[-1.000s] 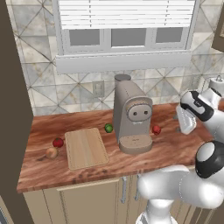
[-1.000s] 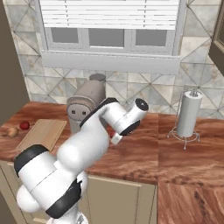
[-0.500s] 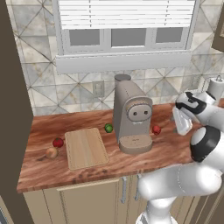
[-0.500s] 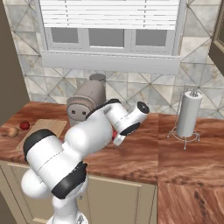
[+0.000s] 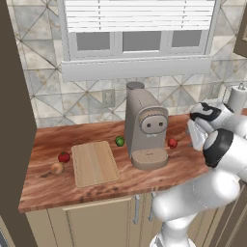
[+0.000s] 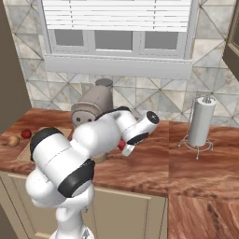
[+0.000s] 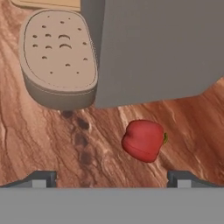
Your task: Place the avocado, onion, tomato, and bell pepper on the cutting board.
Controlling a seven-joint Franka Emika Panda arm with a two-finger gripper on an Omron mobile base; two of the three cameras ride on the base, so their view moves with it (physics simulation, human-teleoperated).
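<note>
In the right base view the arm hides most of the cutting board (image 6: 29, 148). The claw (image 7: 112, 177), spread wide, has dropped closer to the bell pepper (image 7: 144, 140) on the worktop (image 7: 39, 140).

Honestly can't spot any readable text, labels, brand names or numbers anywhere, not even on the coffee machine (image 5: 145, 129).

The bench (image 5: 159, 176) is reddish wood with a strong, streaky grain and a slight sheen — the cutting board (image 5: 94, 163) is paler, matt wood. The bell pepper (image 7: 144, 140) looks smooth and glossy red; the coffee machine (image 5: 145, 129) is matt grey-beige plastic.
</note>
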